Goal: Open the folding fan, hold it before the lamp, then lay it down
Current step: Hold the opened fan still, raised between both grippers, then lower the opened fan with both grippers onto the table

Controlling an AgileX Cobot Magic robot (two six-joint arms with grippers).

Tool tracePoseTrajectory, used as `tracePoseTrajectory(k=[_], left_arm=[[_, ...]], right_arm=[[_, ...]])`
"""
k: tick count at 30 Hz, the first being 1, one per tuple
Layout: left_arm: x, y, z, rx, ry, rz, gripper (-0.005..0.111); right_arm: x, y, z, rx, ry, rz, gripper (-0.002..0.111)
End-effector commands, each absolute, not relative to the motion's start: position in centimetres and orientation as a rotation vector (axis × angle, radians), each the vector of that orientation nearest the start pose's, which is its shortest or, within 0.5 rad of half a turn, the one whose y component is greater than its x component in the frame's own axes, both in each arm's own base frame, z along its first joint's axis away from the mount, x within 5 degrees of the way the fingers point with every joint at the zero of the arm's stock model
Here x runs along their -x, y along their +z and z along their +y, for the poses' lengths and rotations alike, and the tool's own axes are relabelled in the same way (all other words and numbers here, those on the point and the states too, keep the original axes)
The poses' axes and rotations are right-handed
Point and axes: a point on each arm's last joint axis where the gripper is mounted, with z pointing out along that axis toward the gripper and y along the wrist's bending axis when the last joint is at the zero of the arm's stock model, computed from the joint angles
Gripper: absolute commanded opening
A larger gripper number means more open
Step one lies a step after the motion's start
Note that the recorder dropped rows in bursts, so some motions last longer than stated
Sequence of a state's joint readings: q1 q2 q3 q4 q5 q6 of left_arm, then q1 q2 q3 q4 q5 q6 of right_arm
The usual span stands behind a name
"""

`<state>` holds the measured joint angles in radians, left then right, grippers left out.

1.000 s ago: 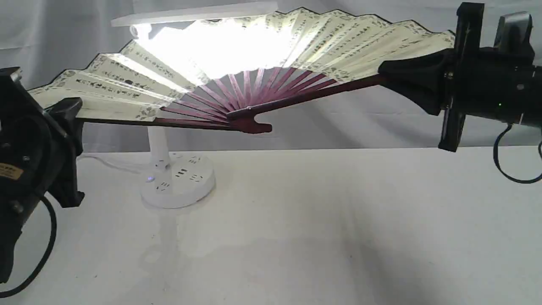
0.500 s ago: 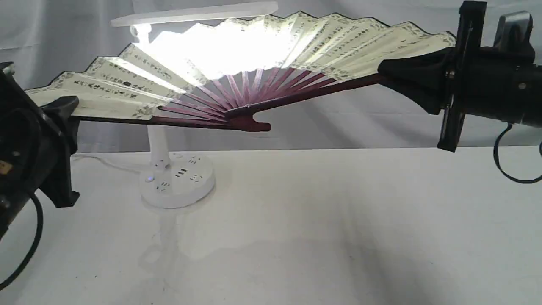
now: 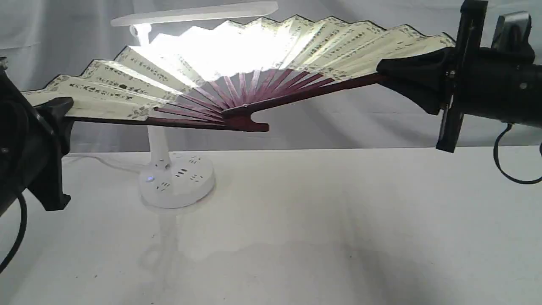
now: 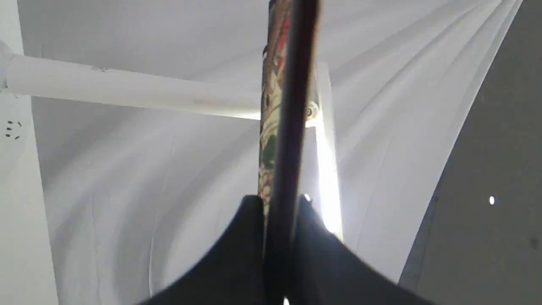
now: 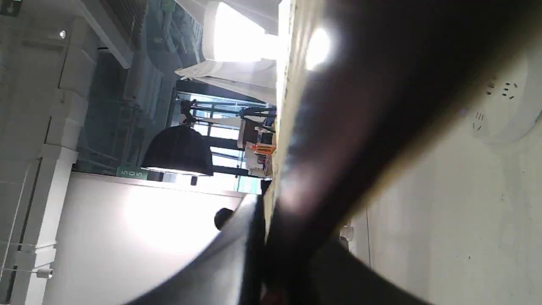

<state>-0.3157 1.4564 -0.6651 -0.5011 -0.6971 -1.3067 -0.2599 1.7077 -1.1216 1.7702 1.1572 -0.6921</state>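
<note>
Cream folding fan (image 3: 338, 46) spread between grippers | left gripper (image 3: 63, 108) pinches one guard | right gripper (image 3: 383, 70) pinches other | lamp (image 3: 178, 186) nearer left gripper

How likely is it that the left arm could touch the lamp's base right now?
Probably not freely: the path to the lamp looks clear, but the left gripper is shut on the fan, which the right gripper holds too.

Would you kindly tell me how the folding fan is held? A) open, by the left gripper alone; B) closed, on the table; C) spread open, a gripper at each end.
C: the folding fan hangs spread before the lamp, left gripper and right gripper each clamping a guard.
</note>
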Motion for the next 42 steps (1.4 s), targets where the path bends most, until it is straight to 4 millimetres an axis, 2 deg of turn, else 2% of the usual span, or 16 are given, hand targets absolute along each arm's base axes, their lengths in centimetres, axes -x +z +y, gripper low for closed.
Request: tracePoseTrajectory(k=[1,17,26,33,38,42], left_arm=[[-29.1,26.2,-4.8,1.438,-1.262,1.016,0.000],[-29.1,26.2,-4.8,1.438,-1.262,1.016,0.000],[-28.3,24.7,-4.6,1.426,-1.171,1.093,0.000],[-28.1,24.1,-4.6,1.450,-1.160,1.131,0.000],[-28.1,23.7,-4.8,1.405,-1.084,1.237,0.000],[-28.2,23.4,-4.9,1.388,-1.064,1.264,0.000]], right_arm=[[-35.6,29.4,-1.7,-0.501,1.617,1.853,0.000],[-35.6,29.3,-1.7,-0.497,1.614,1.859,0.000],[-35.6,29.3,-1.7,-0.500,1.603,1.867,0.000],[-35.5,28.6,-1.7,-0.499,1.545,1.946,0.000],[-35.5,28.0,-1.8,-0.502,1.488,1.999,0.000],[-35.2,26.6,-1.9,-0.578,1.449,2.024,0.000]])
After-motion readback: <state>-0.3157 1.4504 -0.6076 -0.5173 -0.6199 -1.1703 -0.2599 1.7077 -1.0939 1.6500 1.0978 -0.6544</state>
